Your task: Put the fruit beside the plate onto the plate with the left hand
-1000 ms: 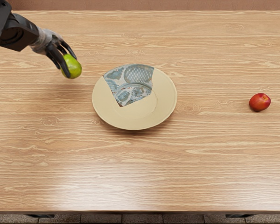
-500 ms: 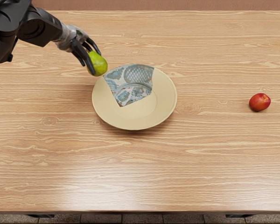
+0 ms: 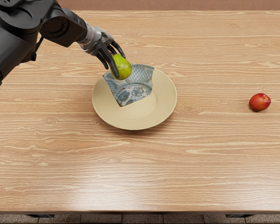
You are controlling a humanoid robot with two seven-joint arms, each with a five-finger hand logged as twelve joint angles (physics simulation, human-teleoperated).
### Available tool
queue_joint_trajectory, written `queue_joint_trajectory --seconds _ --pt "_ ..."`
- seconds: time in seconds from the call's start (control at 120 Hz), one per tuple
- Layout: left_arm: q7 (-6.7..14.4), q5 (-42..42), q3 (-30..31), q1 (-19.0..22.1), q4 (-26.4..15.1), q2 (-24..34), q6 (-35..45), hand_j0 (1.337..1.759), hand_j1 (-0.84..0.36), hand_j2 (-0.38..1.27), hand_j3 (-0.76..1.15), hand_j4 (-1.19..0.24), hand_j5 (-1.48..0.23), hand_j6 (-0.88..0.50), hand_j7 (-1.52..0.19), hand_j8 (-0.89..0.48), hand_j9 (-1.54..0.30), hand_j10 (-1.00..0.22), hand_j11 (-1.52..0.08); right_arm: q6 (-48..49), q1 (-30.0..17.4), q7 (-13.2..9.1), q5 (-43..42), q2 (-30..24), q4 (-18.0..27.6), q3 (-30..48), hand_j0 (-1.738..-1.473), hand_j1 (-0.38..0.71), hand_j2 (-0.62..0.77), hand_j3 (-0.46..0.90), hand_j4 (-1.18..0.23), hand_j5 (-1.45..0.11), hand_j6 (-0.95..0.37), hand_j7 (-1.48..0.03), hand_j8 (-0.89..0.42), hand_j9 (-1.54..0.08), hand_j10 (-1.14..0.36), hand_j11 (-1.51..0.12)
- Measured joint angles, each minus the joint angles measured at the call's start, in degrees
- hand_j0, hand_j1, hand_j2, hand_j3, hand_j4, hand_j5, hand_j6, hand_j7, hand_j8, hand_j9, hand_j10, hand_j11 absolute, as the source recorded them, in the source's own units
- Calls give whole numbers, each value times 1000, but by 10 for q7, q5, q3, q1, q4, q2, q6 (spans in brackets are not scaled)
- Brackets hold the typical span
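My left hand [image 3: 113,58] comes in from the upper left and is shut on a green pear-like fruit [image 3: 122,67]. The dark fingers [image 3: 107,60] wrap its left side. The fruit hangs above the back left part of the beige plate [image 3: 161,105], over its blue-grey patterned wedge [image 3: 133,84]. I cannot tell whether the fruit touches the plate. A red fruit [image 3: 260,101] lies on the table far to the right of the plate.
The wooden table [image 3: 140,158] spreads wide in front of the plate. Its front edge runs along the bottom of the view. The left arm's dark forearm [image 3: 23,28] fills the upper left corner.
The left hand has carried the green fruit to the right, from beside the plate's left edge to above its back left part.
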Motion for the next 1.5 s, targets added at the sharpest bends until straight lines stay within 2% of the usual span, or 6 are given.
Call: queue_joint_trajectory --seconds 0.283,0.675,0.8,0.975,1.35,1.5 --pt "11 -17 -48 7 -40 0 0 1648 -294 800 0 -563 -1191 -367 -1148 -460 -1173 -834 -1184 0 0 0 -1 0 0 0 -1658 -349 0 0 0 0 -1 0 -1 0 0 0" --pt "13 -45 -57 26 -78 0 1 1647 -302 822 0 -549 -1226 -355 -1169 -449 -1183 -843 -1193 0 0 0 -1 0 0 -1 -1658 -349 0 0 0 0 0 0 0 0 0 0" --pt "13 -52 -58 28 -85 0 3 1652 -255 592 0 -551 -969 -381 -934 -451 -944 -686 -951 0 0 0 -1 0 0 -2 -1658 -349 0 0 0 0 0 0 0 0 0 0" --pt "13 -57 -57 27 -85 0 5 1655 -134 288 0 -420 -659 -340 -643 -359 -646 -480 -649 0 0 0 -1 0 1 -1 -1658 -349 0 0 0 0 0 0 0 0 0 0" --pt "13 -62 -57 34 -93 0 5 1658 8 90 0 -287 -391 -274 -388 -277 -389 -296 -389 1 0 0 -1 0 1 -1 -1658 -349 0 0 0 0 0 0 0 0 0 0" --pt "13 -131 -58 61 -177 74 5 1658 77 61 0 -229 -306 -223 -305 -224 -305 -233 -305 1 0 0 -1 0 1 -1 -1658 -349 0 0 0 0 0 0 0 0 0 0"
